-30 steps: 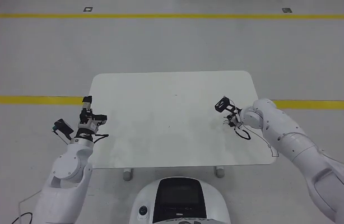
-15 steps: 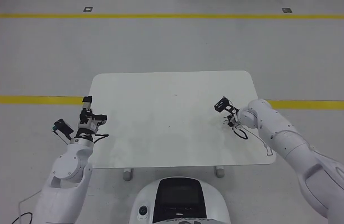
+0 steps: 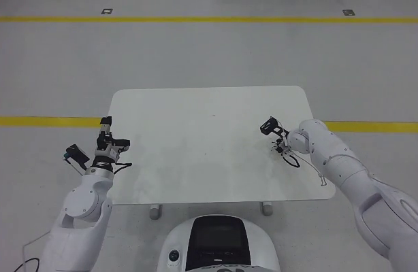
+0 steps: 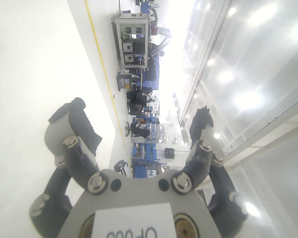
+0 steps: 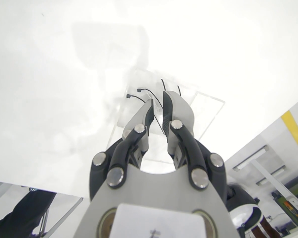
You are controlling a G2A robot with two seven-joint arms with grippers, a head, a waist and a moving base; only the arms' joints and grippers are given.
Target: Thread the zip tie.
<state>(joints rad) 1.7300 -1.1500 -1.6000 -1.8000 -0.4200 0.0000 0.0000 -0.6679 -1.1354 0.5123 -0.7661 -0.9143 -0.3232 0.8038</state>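
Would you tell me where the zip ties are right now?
In the right wrist view the zip ties lie on a clear tray at the right of the table, just ahead of the right gripper, one running between its jaws.

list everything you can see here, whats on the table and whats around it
table: one, white, in the middle of the top view
clear tray: one, transparent, on the right part of the table
zip ties: at least two, black, lying in the clear tray
floor lines: two, yellow, one far beyond the table, one running under it
left tool: one, black and grey, open and empty, by the table's left edge
right tool: one, black and grey, over the clear tray, slightly open, with one zip tie strand in the gap
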